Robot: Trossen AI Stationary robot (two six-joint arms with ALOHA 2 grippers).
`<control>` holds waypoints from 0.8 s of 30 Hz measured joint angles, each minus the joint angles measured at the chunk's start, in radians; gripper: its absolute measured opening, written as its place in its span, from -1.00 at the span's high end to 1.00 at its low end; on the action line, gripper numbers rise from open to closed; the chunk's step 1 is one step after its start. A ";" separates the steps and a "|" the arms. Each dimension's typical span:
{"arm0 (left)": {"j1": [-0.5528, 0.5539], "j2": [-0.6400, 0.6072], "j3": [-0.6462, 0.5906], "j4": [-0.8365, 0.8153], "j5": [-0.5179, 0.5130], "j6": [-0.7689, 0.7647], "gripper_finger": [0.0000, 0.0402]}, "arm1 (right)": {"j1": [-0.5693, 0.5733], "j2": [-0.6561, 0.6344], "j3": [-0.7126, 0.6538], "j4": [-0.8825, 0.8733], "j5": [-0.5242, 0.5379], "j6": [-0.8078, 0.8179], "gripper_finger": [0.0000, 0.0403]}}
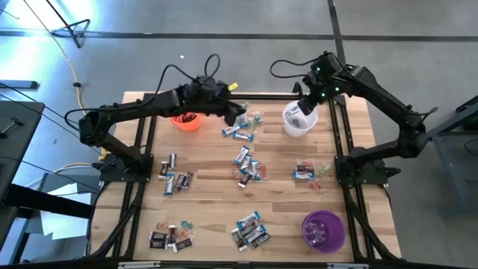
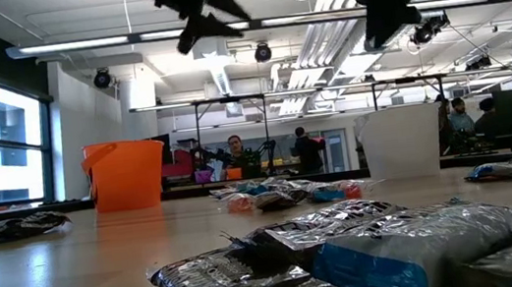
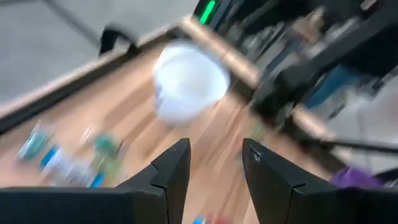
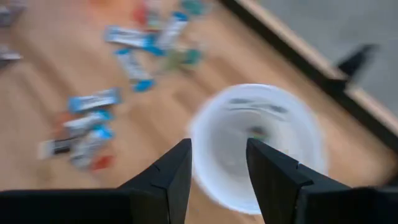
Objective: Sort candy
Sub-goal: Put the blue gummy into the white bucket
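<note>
Both arms reach over the table's far edge — left gripper (image 3: 214, 180) and right gripper (image 4: 219, 177) with fingers parted, holding nothing.

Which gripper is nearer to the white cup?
Right. The right gripper hangs open directly above the white cup; the left gripper is off to the cup's side, above the candy.

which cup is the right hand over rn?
The white cup, at the table's far right. The right hand hangs directly above its mouth, fingers apart. The orange cup sits under the left arm; the purple cup is at the near edge.
</note>
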 joint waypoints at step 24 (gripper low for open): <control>0.014 0.000 -0.031 -0.285 -0.164 0.191 0.34 | 0.216 0.015 0.000 0.299 0.120 -0.162 0.26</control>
